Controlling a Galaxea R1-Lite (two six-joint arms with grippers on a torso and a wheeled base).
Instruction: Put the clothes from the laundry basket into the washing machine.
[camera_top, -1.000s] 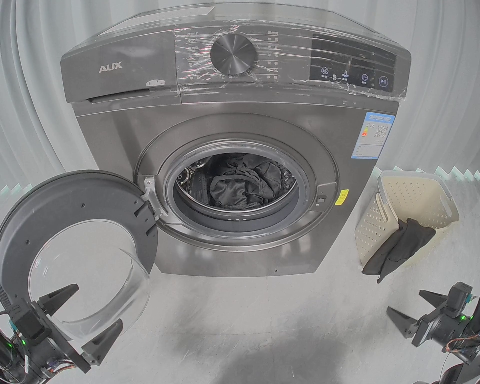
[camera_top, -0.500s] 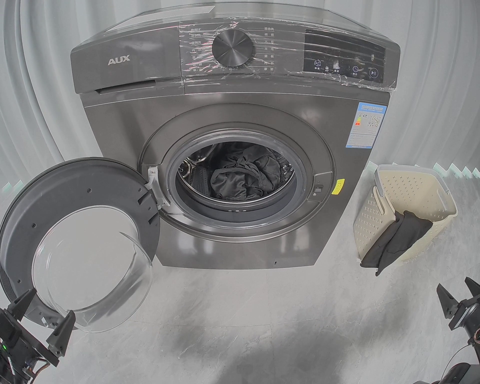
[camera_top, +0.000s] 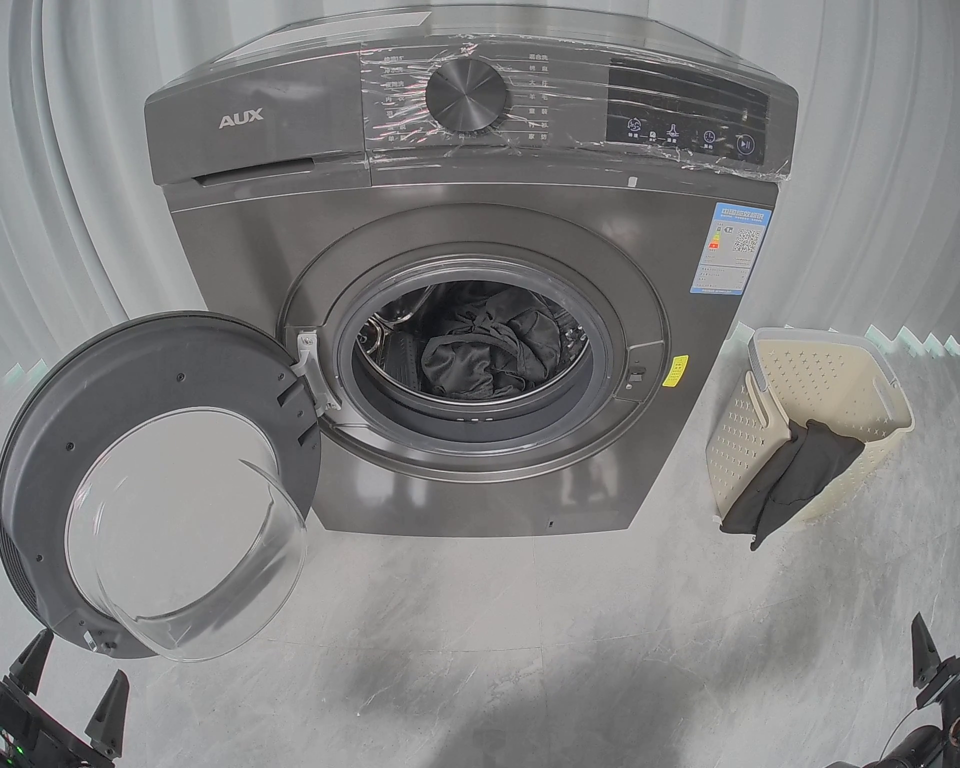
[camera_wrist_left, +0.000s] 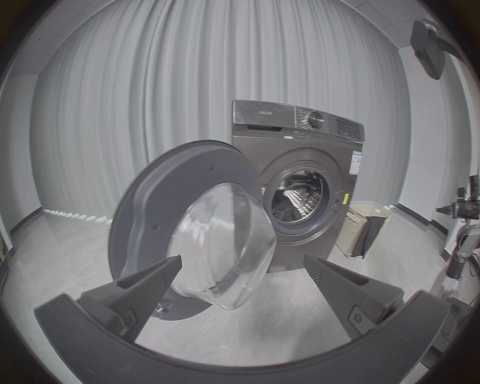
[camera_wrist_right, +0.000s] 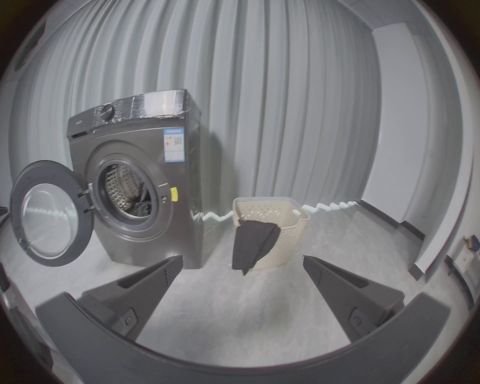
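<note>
Left hand (camera_top: 80, 657), right hand (camera_wrist_right: 240, 259) at same height

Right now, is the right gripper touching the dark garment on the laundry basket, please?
Apart: the right wrist view shows bare floor between right gripper and dark garment.

Washing machine (camera_top: 470, 225): brand lettering on drawer panel (camera_top: 241, 119); white icons on dark ctrl panel (camera_top: 690, 135); blue-white label (camera_top: 730, 250) and yellow sticker (camera_top: 675, 371) at front right, print too small to read.
</note>
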